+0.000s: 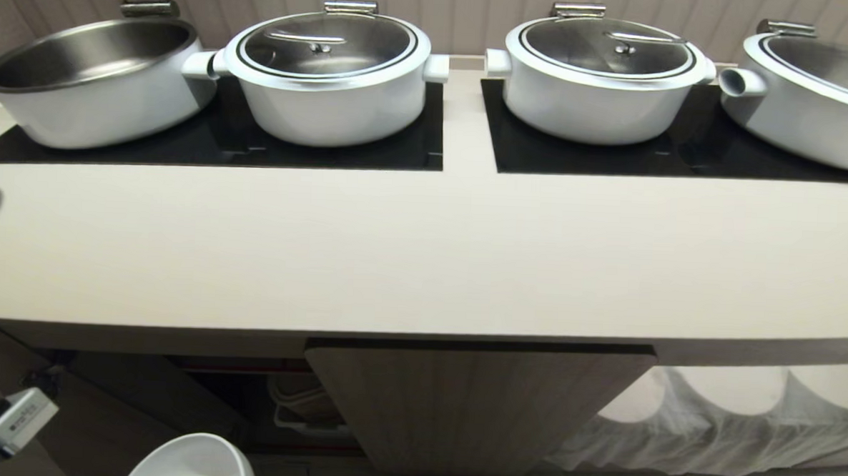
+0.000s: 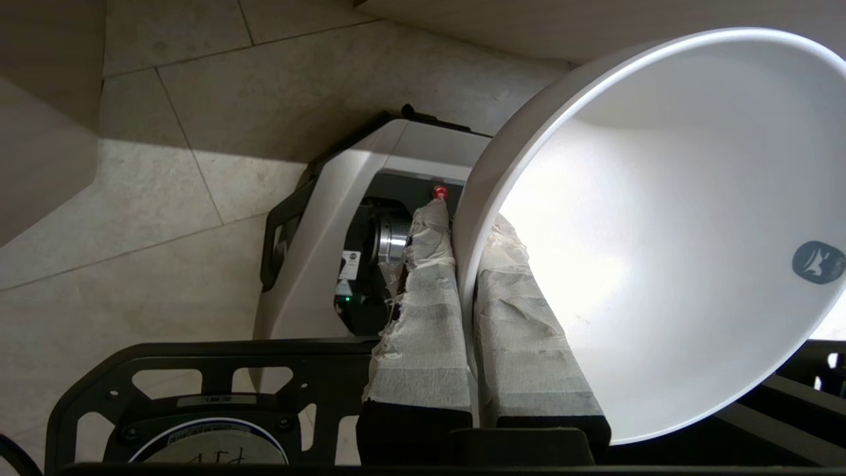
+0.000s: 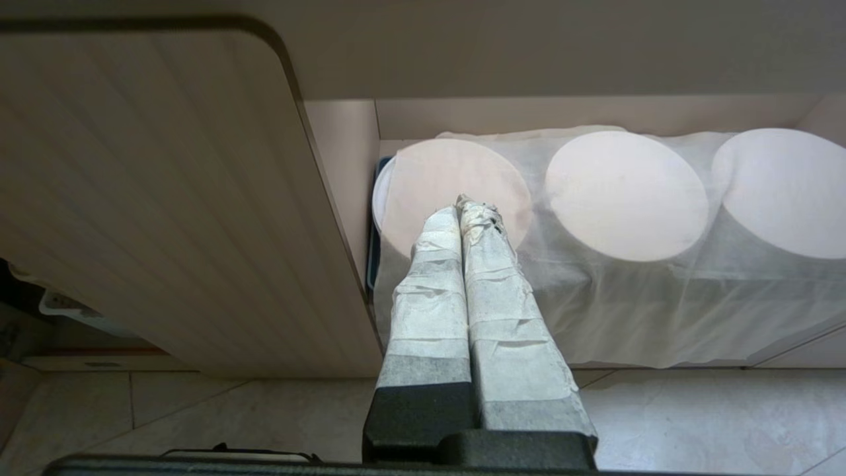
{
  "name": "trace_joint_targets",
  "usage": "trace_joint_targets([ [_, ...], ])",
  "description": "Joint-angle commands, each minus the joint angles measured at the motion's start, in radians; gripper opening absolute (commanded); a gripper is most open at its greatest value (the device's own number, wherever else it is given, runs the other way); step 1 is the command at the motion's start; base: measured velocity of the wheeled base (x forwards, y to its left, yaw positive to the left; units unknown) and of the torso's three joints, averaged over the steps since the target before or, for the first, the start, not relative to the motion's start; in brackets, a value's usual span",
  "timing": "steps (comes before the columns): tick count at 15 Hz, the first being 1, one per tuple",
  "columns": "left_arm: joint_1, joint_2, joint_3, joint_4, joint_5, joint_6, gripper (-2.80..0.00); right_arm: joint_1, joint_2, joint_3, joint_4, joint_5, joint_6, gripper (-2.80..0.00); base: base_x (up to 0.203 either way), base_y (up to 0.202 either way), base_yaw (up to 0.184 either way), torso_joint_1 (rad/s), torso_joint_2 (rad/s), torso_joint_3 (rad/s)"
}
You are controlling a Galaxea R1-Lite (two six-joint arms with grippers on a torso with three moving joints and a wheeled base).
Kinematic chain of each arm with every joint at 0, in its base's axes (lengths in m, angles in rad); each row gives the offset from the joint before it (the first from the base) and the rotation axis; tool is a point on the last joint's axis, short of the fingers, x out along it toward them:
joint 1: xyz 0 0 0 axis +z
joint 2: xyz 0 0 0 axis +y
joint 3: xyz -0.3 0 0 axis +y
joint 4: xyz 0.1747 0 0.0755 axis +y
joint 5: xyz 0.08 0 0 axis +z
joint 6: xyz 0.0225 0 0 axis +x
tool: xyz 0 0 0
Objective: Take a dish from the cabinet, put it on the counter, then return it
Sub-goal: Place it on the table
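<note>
— Where is the dish right now?

— The left gripper has it. Its two taped fingers are clamped on the rim of the dish, one outside the wall and one inside. The bowl is tipped on its side, its mouth facing the wrist camera, and nothing lies in it; a small blue-grey mark sits on the inner wall. Beneath the gripper are the floor tiles and the robot's own base.

— Is it on the counter yet?

— No. From the head, the bowl's rim shows well below the counter, in front of the open cabinet.

— And the pots?

— Four white pots stand on the black hob plates. The far-left pot is open and empty, the next two wear glass lids.

— The other arm?

— The right gripper hangs with its fingers pressed together, holding nothing, facing cloth-covered round stacks beside the fluted door.
</note>
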Motion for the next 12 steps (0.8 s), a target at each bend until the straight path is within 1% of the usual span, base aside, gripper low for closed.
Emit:
trace_joint_targets([
  [1,0.0,0.003,0.001,0.002,0.0,-0.004,-2.8,0.0,0.0,0.0,0.0,0.0,0.0,-2.8,0.0,0.0,0.0,0.295,-0.61,-0.327],
  [5,0.0,0.004,0.003,0.002,-0.001,-0.004,-2.8,0.0,0.0,0.0,0.0,0.0,0.0,-2.8,0.0,0.0,0.0,0.218,-0.46,-0.234],
  [12,0.001,0.004,0.001,0.002,-0.001,-0.004,-2.8,0.001,0.0,0.0,0.0,0.0,0.0,-2.8,0.0,0.0,0.0,0.167,-0.34,-0.178],
])
